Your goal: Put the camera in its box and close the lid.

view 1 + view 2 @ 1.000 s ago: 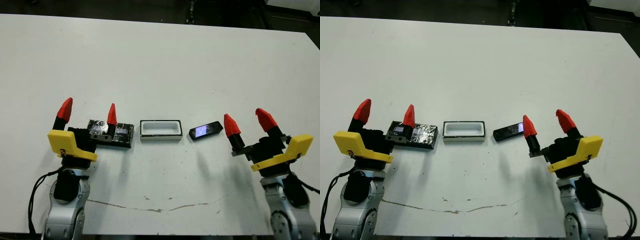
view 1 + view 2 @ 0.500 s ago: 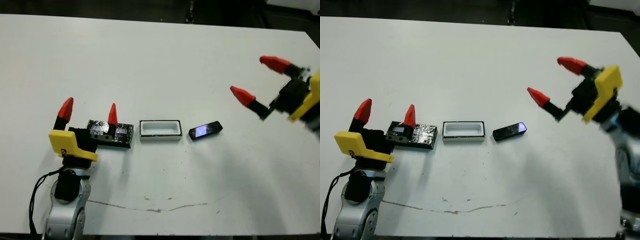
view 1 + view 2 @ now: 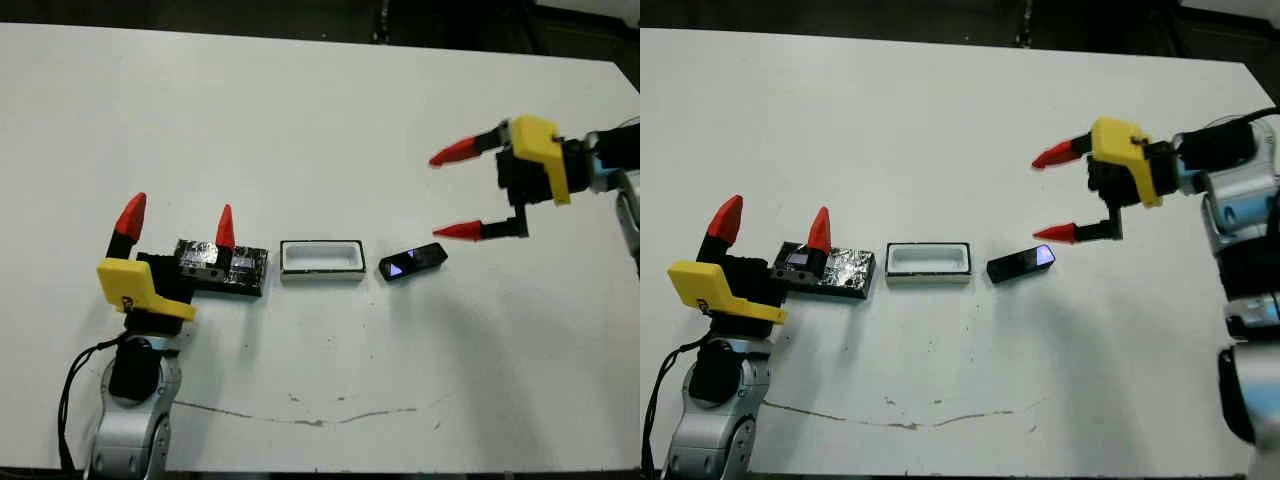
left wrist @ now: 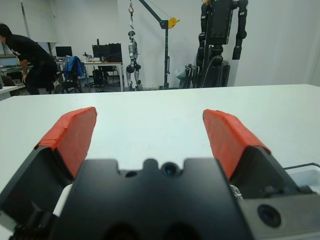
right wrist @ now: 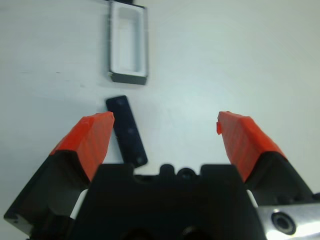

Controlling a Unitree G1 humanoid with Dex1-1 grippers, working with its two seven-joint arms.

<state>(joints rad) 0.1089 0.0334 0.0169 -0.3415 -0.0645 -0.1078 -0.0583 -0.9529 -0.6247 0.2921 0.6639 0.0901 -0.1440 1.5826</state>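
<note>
White table [image 3: 330, 120]. The box [image 3: 321, 261] sits near the front-middle of it, open side up, nothing inside, long side running left-right. The lid [image 3: 222, 267] lies flat just left of the box, a narrow gap between them, shiny speckled top up. The camera [image 3: 412, 262] lies flat just right of the box, not touching it, slightly angled, bluish glint on its face.

Left gripper [image 3: 178, 227] sits left of the box, by the lid's left end, fingers apart and pointing up, nothing between them; one red tip shows in front of the lid from the head view. Contact with the lid can't be told.

Right gripper [image 3: 452, 193] hangs above the table to the right of the box, beyond and to the right of the camera, turned sideways with fingers pointing toward the box. Fingers wide apart, nothing held. In the right wrist view the camera lies close to one red fingertip [image 5: 94, 137], the box farther out beyond it.

Left wrist view: a person [image 4: 27, 55] and lab gear far past the table edge.
</note>
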